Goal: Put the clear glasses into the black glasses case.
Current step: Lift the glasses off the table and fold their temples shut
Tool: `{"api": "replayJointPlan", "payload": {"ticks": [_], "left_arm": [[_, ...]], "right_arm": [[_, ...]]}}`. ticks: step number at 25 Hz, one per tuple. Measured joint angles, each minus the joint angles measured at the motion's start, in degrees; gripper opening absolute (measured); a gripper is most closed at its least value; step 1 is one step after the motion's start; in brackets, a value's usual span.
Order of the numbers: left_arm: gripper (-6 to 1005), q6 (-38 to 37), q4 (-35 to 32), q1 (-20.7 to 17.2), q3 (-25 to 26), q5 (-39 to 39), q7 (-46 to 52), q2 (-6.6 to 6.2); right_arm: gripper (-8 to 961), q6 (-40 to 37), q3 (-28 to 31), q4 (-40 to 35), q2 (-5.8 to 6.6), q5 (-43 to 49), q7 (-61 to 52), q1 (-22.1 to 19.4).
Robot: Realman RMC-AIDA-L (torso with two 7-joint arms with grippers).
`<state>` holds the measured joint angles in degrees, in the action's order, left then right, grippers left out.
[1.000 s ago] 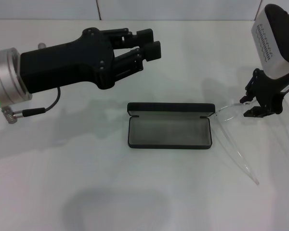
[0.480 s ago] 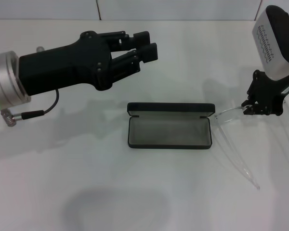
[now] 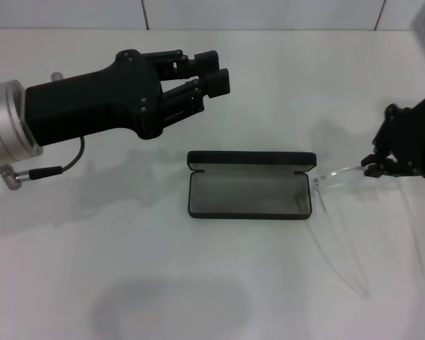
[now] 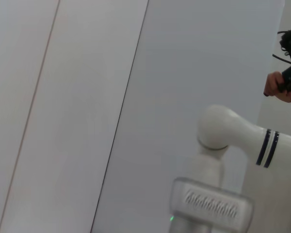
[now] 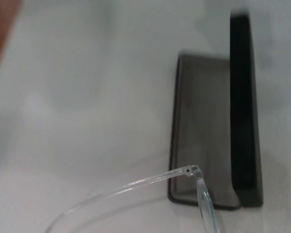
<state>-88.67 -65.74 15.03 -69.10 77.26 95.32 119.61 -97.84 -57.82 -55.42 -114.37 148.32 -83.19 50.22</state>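
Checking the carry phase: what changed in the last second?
The right gripper, shut on the clear glasses, rose slightly; the glasses' arms swung left, corner now at the black glasses case. The left gripper drifted slightly left and down. Case unmoved, open.

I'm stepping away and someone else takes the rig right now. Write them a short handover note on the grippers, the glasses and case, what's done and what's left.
Right gripper: shut on the clear glasses at the front frame, to the right of the case; their arms trail toward the table's near edge.
Left gripper: idle, raised behind and to the left of the case, holding nothing.
Black glasses case: open on the table at centre, lid up at the back, grey lining bare.
Done: glasses grasped and just being lifted by the case's right end.
Left: carry them over the open case, set them inside, release. The arms are unfolded, so fit may be awkward.
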Motion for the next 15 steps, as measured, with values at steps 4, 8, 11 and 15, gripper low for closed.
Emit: {"api": "replayJointPlan", "payload": {"ticks": [4, 8, 11, 15], "left_arm": [[312, -0.18, -0.01, 0.0, 0.02, -0.02, -0.48, -0.06], [312, -1.94, -0.4, 0.18, 0.02, -0.34, -1.62, 0.02], [312, -3.22, -0.55, 0.69, 0.02, -1.53, -1.98, 0.01], [312, -4.7, -0.6, 1.53, -0.13, -2.62, -2.04, 0.0]], "right_arm": [[76, -9.02, 7.52, -9.3, 0.25, -4.38, -0.11, -3.55], [72, -13.51, 16.58, -16.68, 1.06, -12.42, -0.12, -8.12], [69, -14.83, 21.55, -17.87, 2.62, -22.18, -0.2, -11.65], [67, -14.28, 25.17, -14.56, 3.52, -38.47, 1.48, -17.61]]}}
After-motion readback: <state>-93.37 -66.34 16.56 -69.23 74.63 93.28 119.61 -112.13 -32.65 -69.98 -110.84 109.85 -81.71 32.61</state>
